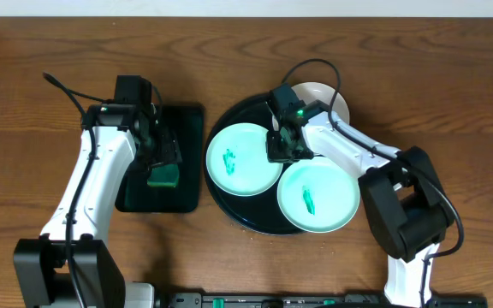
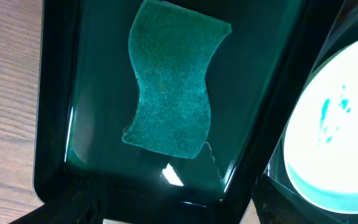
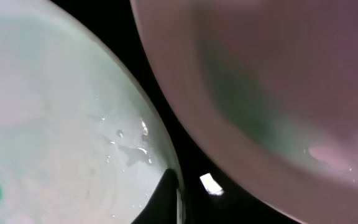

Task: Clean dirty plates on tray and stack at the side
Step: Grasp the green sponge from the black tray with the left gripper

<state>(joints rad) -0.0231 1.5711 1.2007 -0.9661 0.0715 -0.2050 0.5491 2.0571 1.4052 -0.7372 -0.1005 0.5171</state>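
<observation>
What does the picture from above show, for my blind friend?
The right claw sits over a round black tray between two green-smeared plates, a third plate behind. The left claw hangs above a green sponge in a small black tray. Everything is on a wooden table.

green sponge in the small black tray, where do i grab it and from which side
Pinch the sponge across its narrowed middle, coming straight down from above. It lies flat in the rectangular tray, its wavy long edges draw closer there, and bare tray floor shows on both sides.

Glossy black tray (image 1: 229,201), fibrous sponge (image 2: 169,78), wooden table (image 1: 315,34)
</observation>
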